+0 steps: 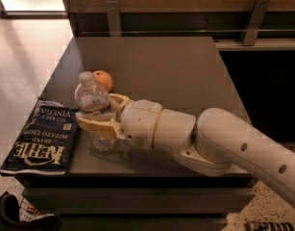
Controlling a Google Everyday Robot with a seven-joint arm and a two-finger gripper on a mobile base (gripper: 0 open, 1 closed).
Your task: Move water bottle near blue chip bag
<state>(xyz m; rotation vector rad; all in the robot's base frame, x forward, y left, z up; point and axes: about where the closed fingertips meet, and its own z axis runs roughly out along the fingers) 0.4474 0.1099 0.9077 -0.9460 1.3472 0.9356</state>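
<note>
The water bottle (pixel 92 105) is a small clear ribbed bottle with a white cap, upright on the dark table near its front left. My gripper (pixel 100 113) is opening around the water bottle, one tan finger in front of it and one behind. The blue chip bag (pixel 41 137) lies flat at the table's front left corner, just left of the bottle, with a narrow gap between them. My white arm reaches in from the lower right.
An orange (pixel 103 80) sits just behind the bottle. The dark table (pixel 161 66) ends close in front of the bag and bottle. A wooden wall with metal brackets (pixel 255 20) runs along the back. Some objects lie on the floor at the lower left (pixel 12 215).
</note>
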